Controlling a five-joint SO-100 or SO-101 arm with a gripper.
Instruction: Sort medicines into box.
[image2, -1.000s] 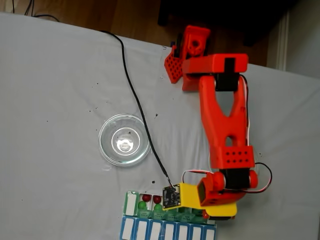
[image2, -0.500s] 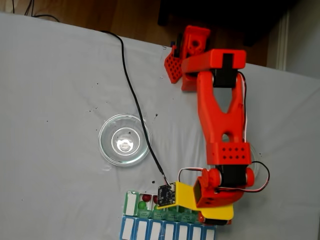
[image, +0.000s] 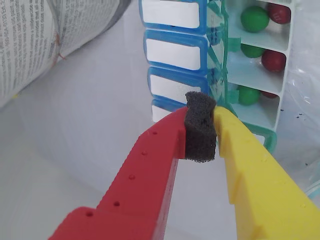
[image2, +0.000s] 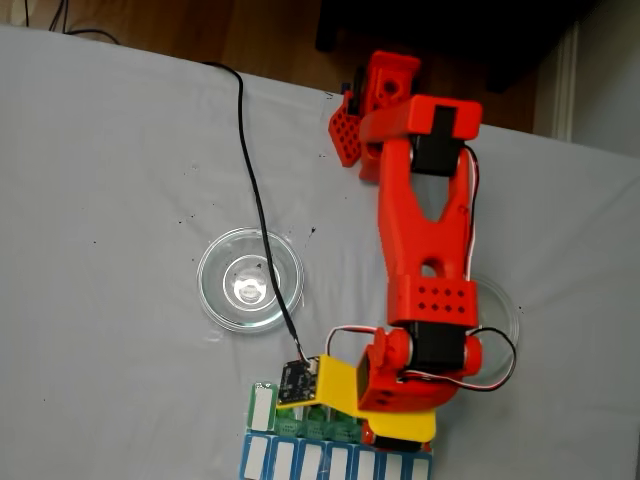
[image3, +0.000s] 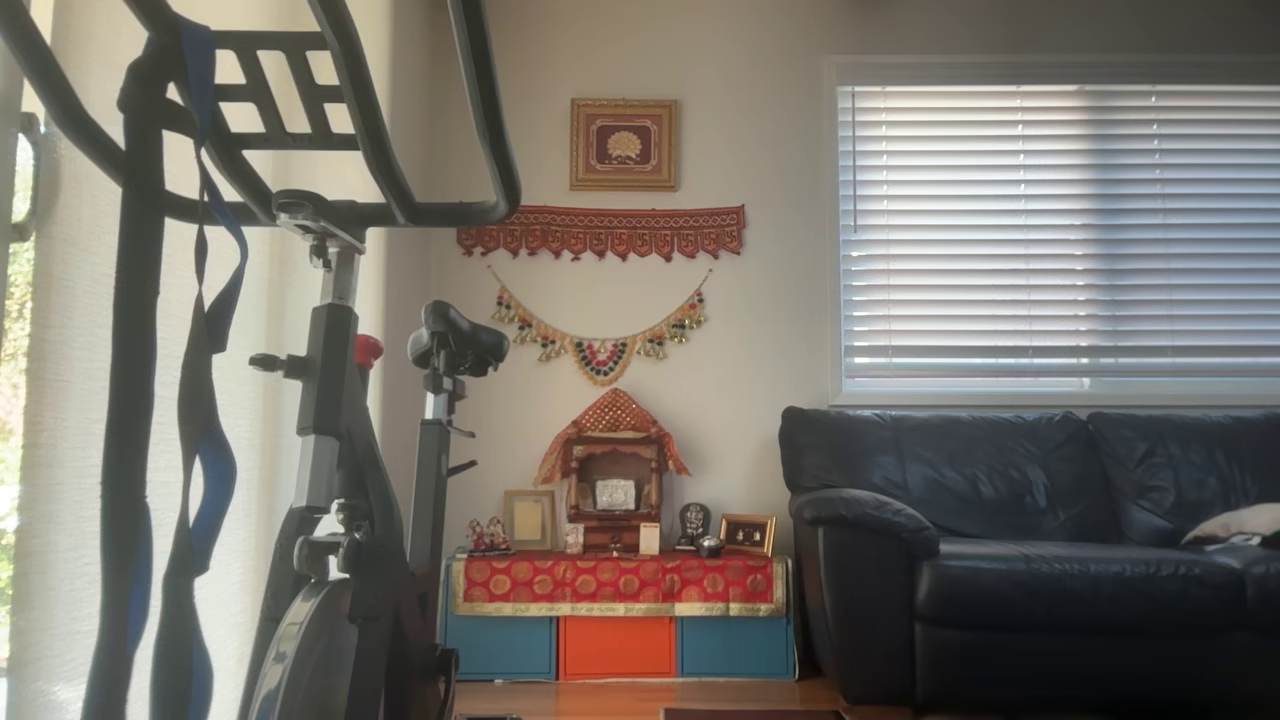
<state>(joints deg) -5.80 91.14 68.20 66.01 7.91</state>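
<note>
Above box — gripper pinched together

Just ahead of the hand, the blue-lidded organiser and the box block passage; left lies bare table.

no text can be read: the printed sheet up and left of the gripper carries lines of print too blurred to make out.
</note>
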